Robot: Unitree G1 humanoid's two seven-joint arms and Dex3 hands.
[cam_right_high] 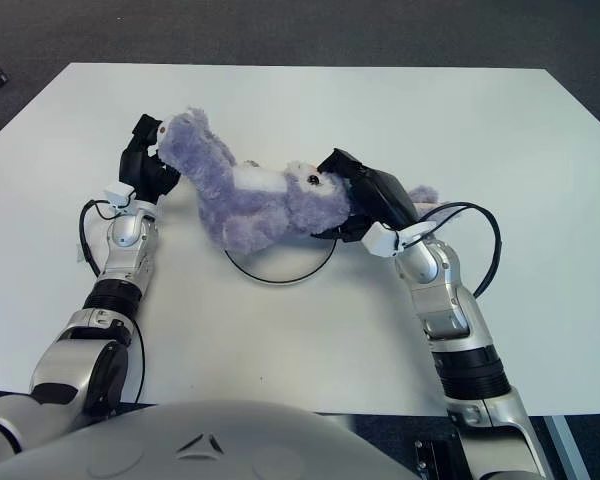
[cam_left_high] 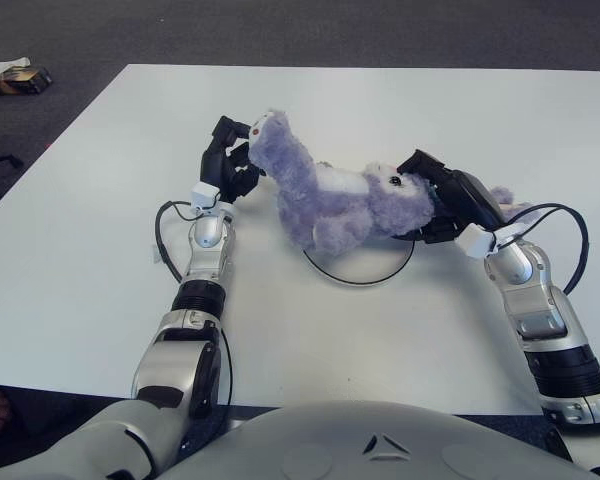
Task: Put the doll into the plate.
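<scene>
Looking down at the white table, you had both hands on the doll, a purple plush animal with a white belly patch. It lay stretched across the middle of the table, one end up and to the left, its head with a dark eye toward the right. Your left hand was at the doll's upper left end, its dark fingers curled against the plush limb there, and they seemed to be gripping it, though the fur hid how far they wrapped around. Your right hand was pressed against the head end, fingers opening on the plush just beside the eye. A pale purple bit of the doll showed past the back of that hand, on its right.

The plate showed only as a thin dark ring on the white surface, and most of its upper arc was covered by the doll's body. The doll's lower middle hung over the ring's far half, while the near part of the ring lay bare. You could not tell from either eye whether the body was touching the plate or held just above it.

A small dark object sat on the grey floor beyond the table's far left corner.
</scene>
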